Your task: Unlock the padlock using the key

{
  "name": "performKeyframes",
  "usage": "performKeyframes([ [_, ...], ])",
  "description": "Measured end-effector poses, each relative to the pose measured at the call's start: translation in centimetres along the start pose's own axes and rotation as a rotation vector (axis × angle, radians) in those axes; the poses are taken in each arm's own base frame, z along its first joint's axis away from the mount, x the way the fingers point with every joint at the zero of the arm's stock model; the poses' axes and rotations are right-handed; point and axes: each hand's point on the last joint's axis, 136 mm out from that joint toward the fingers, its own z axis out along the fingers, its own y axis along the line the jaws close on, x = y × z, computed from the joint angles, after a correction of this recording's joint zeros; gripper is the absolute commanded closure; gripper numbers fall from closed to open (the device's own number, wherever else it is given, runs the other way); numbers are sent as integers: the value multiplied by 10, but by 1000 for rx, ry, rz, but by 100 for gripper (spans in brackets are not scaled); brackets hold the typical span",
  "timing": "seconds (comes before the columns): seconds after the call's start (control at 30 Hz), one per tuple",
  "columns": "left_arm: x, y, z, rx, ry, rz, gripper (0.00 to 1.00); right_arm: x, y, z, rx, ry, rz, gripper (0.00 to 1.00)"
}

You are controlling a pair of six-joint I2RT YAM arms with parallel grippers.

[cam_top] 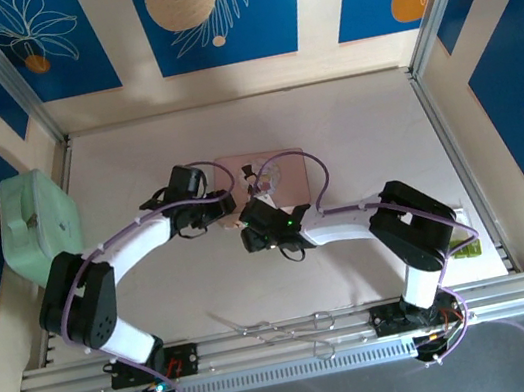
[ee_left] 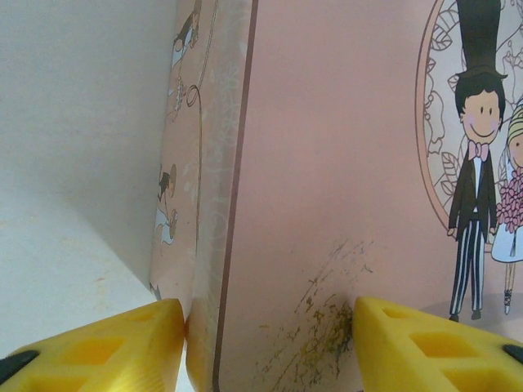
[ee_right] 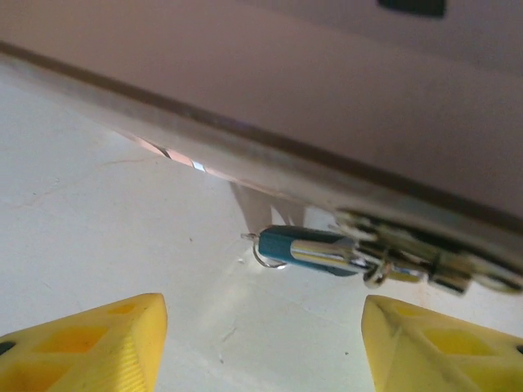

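The task looks barely begun. The padlock (ee_right: 310, 249) hangs shut from the latch (ee_right: 425, 265) on the front of the box (ee_right: 368, 106). Its body lies sideways just above the bench (ee_right: 98, 204), close under the box's rim. There seems to be a small key in it. What is left, as I judge it, is gripping the key, turning it and freeing the shackle.

The right tool (ee_right: 263, 310) hovers just in front of the padlock, fingers apart with nothing between them. The left tool (ee_left: 268, 314) also has its fingers apart, astride the box's edge. One finger is against the side wall and the other over the lid. I cannot tell whether it presses hard enough to steady the box.

The padlock is tiny beside the box, bluish at its free end and bright silver toward the latch. A thin wire ring (ee_right: 270, 257) sits at the blue tip. The shackle is too blurred to trace.
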Motion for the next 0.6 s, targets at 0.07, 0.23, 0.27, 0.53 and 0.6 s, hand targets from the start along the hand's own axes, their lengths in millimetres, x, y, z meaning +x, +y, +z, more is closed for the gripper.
performKeyframes([
  [0.07, 2, 0, -1, 7, 1, -1, 45, 1, 0, 1, -6, -6, 2, 36],
  [0.23, 5, 0, -2, 16, 4, -7, 46, 4, -1, 3, -11, -9, -4, 36],
  [0.27, 5, 0, -2, 17, 4, -7, 46, 3, -1, 3, -13, -11, -4, 36],
  [0.53, 8, 1, -4, 23, 9, -26, 47, 1, -1, 3, -15, -19, -4, 36],
  [0.6, 9, 0, -4, 24, 10, -29, 47, -1, -1, 2, -15, -25, -3, 35],
])
